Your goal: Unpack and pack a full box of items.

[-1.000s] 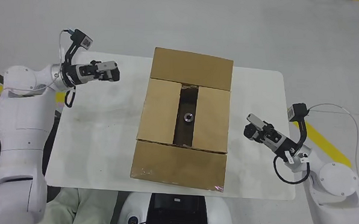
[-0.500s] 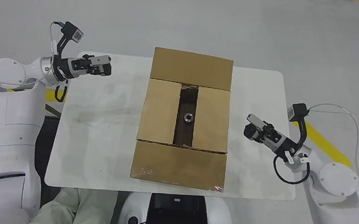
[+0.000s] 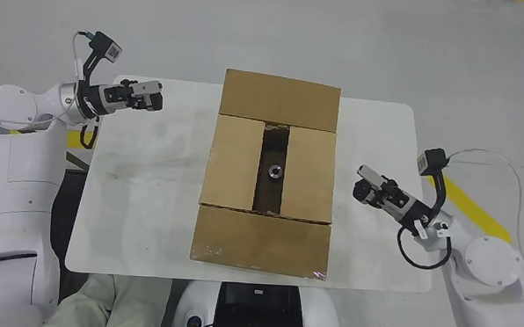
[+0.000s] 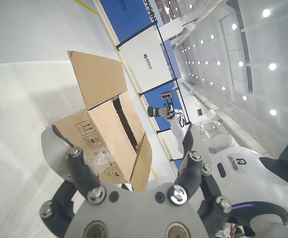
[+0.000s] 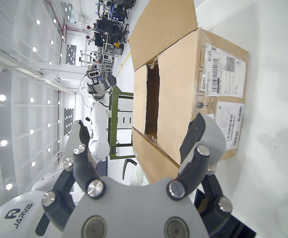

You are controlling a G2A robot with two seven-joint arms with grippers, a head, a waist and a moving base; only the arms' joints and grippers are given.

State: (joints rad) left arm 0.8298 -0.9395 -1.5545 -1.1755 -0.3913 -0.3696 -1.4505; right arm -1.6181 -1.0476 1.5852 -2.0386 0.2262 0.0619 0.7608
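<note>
A brown cardboard box (image 3: 240, 162) stands in the middle of the white table (image 3: 141, 202). Its two side flaps lie nearly closed, and its far and near flaps are folded outward. A dark slot between the side flaps shows a small round metal item (image 3: 275, 171) inside. My left gripper (image 3: 157, 97) hangs open and empty over the table's far left corner, pointing at the box (image 4: 105, 126). My right gripper (image 3: 360, 187) is open and empty, just off the box's right side (image 5: 180, 74). The rest of the box's contents are hidden.
Bare tabletop lies on both sides of the box. Printed labels (image 5: 221, 72) cover the box wall facing my right gripper (image 5: 139, 133). A crumpled bit of clear plastic (image 4: 102, 159) shows against the box wall close to my left gripper (image 4: 123, 139).
My left arm has drawn back to the left and away from the box. The right gripper has edged slightly toward the box. The box has not moved.
</note>
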